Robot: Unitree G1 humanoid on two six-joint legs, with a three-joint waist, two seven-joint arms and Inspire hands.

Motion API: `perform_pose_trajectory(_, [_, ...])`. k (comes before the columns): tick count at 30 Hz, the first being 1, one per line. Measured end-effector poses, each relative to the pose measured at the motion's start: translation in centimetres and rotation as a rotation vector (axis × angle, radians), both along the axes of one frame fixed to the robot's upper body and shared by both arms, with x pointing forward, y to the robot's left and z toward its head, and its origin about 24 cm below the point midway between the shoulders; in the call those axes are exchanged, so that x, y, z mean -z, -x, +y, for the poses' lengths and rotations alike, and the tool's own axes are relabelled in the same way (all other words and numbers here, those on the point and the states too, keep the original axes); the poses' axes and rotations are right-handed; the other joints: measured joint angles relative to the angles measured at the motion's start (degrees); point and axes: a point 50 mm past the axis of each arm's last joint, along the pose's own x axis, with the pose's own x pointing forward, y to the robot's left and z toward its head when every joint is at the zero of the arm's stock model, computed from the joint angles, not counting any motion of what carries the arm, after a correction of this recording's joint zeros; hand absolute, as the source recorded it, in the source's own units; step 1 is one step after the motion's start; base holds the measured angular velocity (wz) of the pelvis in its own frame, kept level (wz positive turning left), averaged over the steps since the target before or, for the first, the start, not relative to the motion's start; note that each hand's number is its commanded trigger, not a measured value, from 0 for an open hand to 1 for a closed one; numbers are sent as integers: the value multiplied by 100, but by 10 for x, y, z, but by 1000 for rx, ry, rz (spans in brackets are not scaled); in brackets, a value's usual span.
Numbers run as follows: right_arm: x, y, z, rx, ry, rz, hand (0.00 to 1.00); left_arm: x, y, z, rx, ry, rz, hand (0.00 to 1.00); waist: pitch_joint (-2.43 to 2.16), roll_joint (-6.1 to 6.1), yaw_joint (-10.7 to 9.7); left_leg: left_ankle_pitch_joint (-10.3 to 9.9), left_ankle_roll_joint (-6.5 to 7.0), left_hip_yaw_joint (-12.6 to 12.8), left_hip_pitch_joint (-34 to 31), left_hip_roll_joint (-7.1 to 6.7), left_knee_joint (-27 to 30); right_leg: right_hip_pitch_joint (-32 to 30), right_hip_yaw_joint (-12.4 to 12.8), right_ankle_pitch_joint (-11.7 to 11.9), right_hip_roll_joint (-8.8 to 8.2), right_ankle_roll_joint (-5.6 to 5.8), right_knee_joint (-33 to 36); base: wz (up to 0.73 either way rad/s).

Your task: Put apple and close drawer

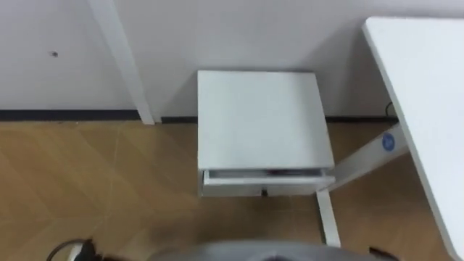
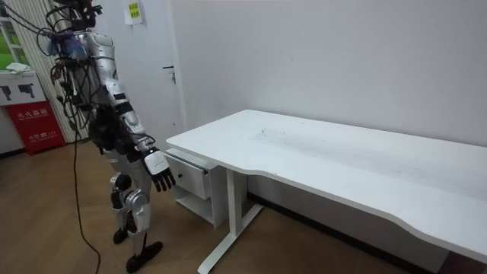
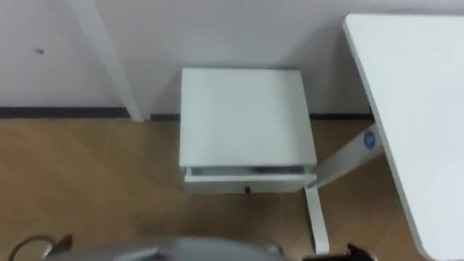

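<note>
Wood floor (image 1: 87,181) meets a white cabinet (image 1: 261,116) whose drawer (image 1: 246,185) is open a crack; where the apple is I cannot tell. From the room, the right hand (image 2: 160,172) hangs loose and empty just beside the drawer: push its front straight in.

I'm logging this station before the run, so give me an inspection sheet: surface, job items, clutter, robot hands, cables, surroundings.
surface: cabinet top white and bare; table to the robot's right, bare.
job's things: drawer open a crack, under the cabinet top.
clutter: nothing seen.
robot hands: right robot hand hangs open, holding nothing, near the cabinet front.
cables: nothing seen apart from the robot's own.
surroundings: wood floor, white wall, dark baseboard.
</note>
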Motion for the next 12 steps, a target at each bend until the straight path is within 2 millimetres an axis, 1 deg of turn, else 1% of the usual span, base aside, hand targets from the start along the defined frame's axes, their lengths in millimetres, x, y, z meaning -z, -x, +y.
perform_pose_trajectory(1, [0, 0, 1, -10, -4, 1, 0, 0, 5, 0, -4, -2, 14, 0, 16, 55, 134, 5, 8, -5, 112, 12, -47, -33, -151, -21, 71, -36, -5, -38])
perform_pose_trajectory(2, [0, -1, 1, -14, -4, -2, 0, 1, 11, 1, -8, -2, 30, 0, 29, 80, 182, 5, 8, -61, 189, 14, -81, -47, -188, -22, 120, -44, -49, -55])
perform_pose_trajectory(3, [0, -3, 0, -34, 3, -8, 0, 2, 21, 1, -19, -2, 66, 0, 36, 142, 220, 5, 8, -260, 342, 6, -193, -132, -174, 94, 253, -133, -250, -30])
perform_pose_trajectory(4, [-1, -2, -1, -48, 11, -3, 0, 3, 28, 0, -27, 4, 93, 0, 42, 221, 145, 18, -23, -373, 479, 3, -300, -95, -317, 211, 326, -205, -305, -12])
perform_pose_trajectory(5, [-1, 0, -1, -51, 13, 5, 0, 3, 30, -1, -29, 5, 100, 0, 32, 247, 101, 41, -57, -364, 563, 0, -398, -35, -365, 221, 326, -212, -276, 14])
perform_pose_trajectory(6, [0, 3, -1, -53, 10, 22, 0, 3, 31, 0, -31, 5, 104, 0, 49, 259, 56, 55, -80, -356, 725, 6, -590, 45, -418, 216, 361, -219, -290, 11])
perform_pose_trajectory(7, [0, 6, 0, -53, 2, 42, 0, 3, 31, -1, -34, 7, 103, 0, 69, 294, 29, 83, -126, -342, 824, 2, -717, 78, -430, 216, 387, -219, -285, 4])
perform_pose_trajectory(9, [1, 9, 1, -58, -9, 56, 0, 4, 29, -3, -49, 14, 89, 0, 53, 343, 14, 103, -157, -315, 894, 5, -806, 76, -429, 209, 445, -231, -276, -13])
perform_pose_trajectory(10, [1, 9, 2, -59, -17, 62, 0, 4, 30, -3, -54, 16, 90, 0, 53, 368, 11, 103, -158, -310, 927, 8, -820, 89, -433, 198, 457, -249, -274, -19])
perform_pose_trajectory(11, [1, 11, 3, -57, -23, 68, 0, 4, 30, -3, -55, 16, 93, 0, 55, 368, -7, 105, -160, -299, 947, 11, -821, 104, -442, 192, 457, -259, -269, -12])
perform_pose_trajectory(12, [2, 14, 4, -50, -32, 82, 0, 4, 31, -3, -57, 17, 96, 0, 51, 350, -35, 104, -162, -288, 990, 10, -821, 142, -454, 171, 456, -294, -265, -4])
